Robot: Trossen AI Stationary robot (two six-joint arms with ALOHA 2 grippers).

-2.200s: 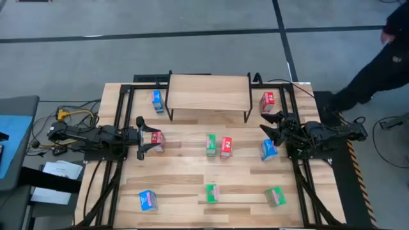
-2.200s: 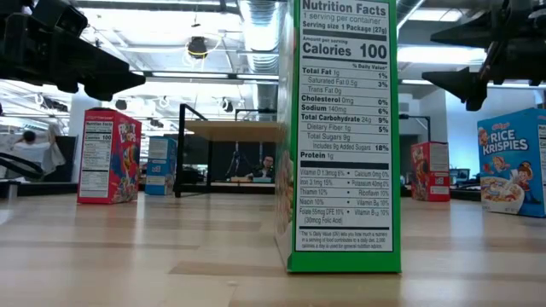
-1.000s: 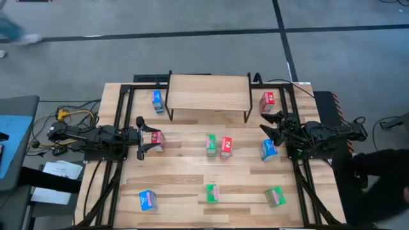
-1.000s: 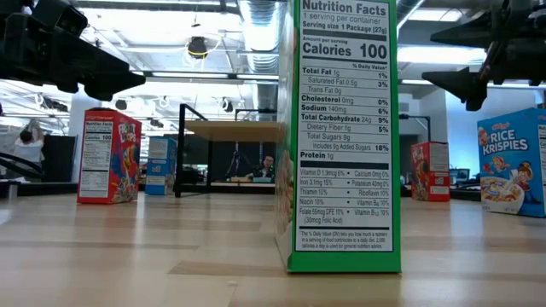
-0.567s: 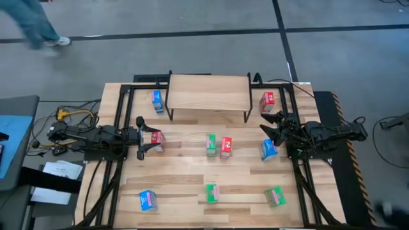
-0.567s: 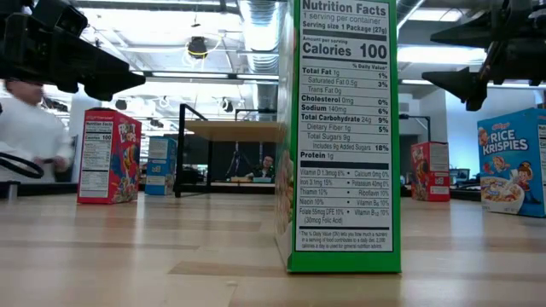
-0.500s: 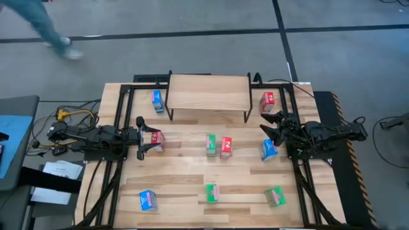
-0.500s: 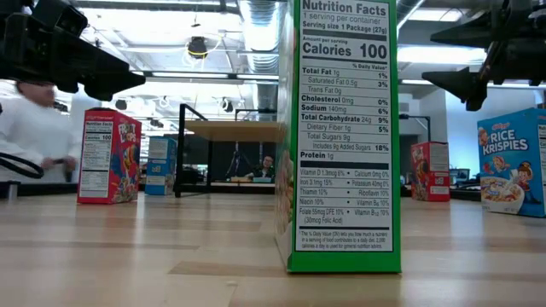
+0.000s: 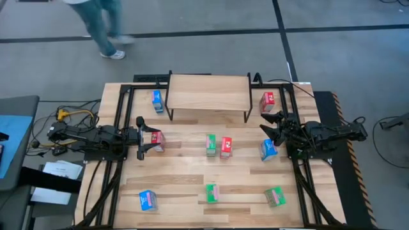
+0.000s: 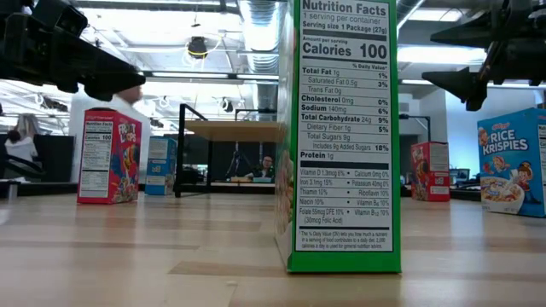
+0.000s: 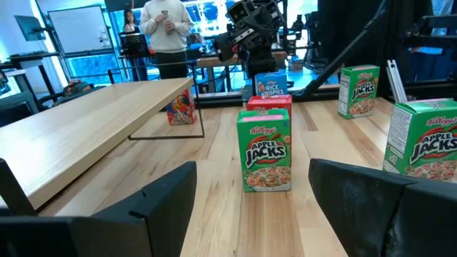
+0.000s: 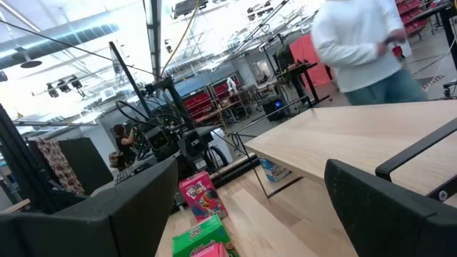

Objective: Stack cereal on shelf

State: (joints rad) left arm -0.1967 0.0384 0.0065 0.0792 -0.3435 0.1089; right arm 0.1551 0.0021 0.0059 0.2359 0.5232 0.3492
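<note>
— Where are the boxes?

— All nine cereal boxes (image 9: 226, 147) stand scattered on my desk (image 9: 185, 182); the shelf (image 9: 208, 93) top is bare.

— Fingers?

— My left gripper (image 9: 142, 138) hangs open beside a red box (image 9: 157, 140), seemingly not touching. My right gripper (image 9: 273, 126) is open, holding nothing.

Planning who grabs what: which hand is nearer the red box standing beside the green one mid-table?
The right hand, though not by much. The red box stands right of table centre; the left hand sits farther off, beside a different red box.
</note>
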